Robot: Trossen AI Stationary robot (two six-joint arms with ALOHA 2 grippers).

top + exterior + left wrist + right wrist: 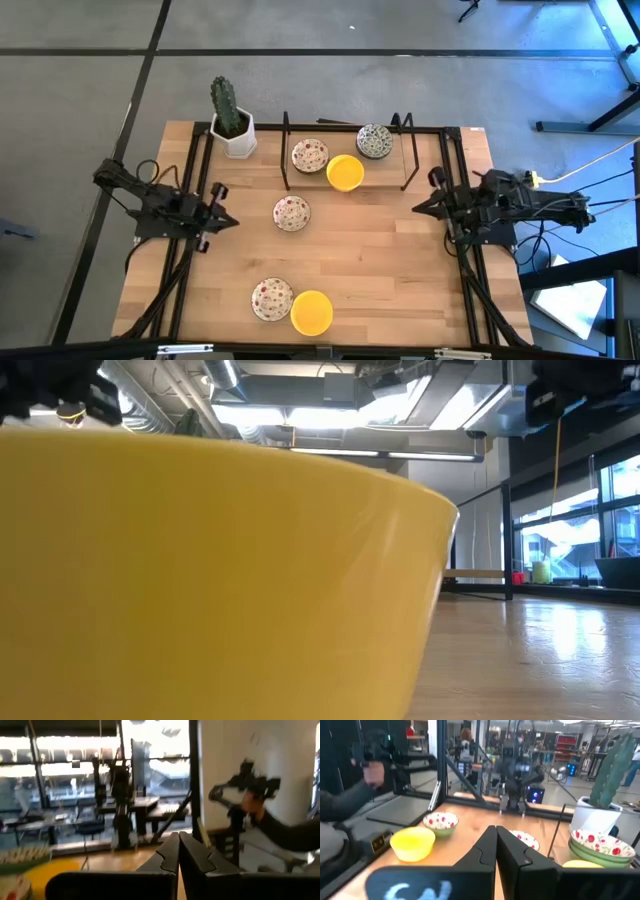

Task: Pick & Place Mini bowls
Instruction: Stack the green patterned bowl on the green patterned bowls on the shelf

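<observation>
Six mini bowls spread over the wooden table [400, 260], none held. At the back, inside a black wire rack [408, 150]: a red-speckled bowl [309, 155], a grey-green patterned bowl [374, 140], and a yellow bowl [345, 172] just beside and in front of the speckled one. Mid-table, alone: another speckled bowl [291, 212]. At the front edge: a third speckled bowl [271, 299] touching a second yellow bowl [312, 312], the same yellow wall filling most of the low view [200, 580]. At the back left corner, a cactus [226, 104] in a white pot [238, 138]. Left gripper [226, 216] moving at the left side, fingers [192, 855] pressed together, empty. Right gripper [420, 207] moving at the right side, fingers [512, 851] likewise closed tight, empty. Both pointing inward toward each other, well apart from every bowl.
</observation>
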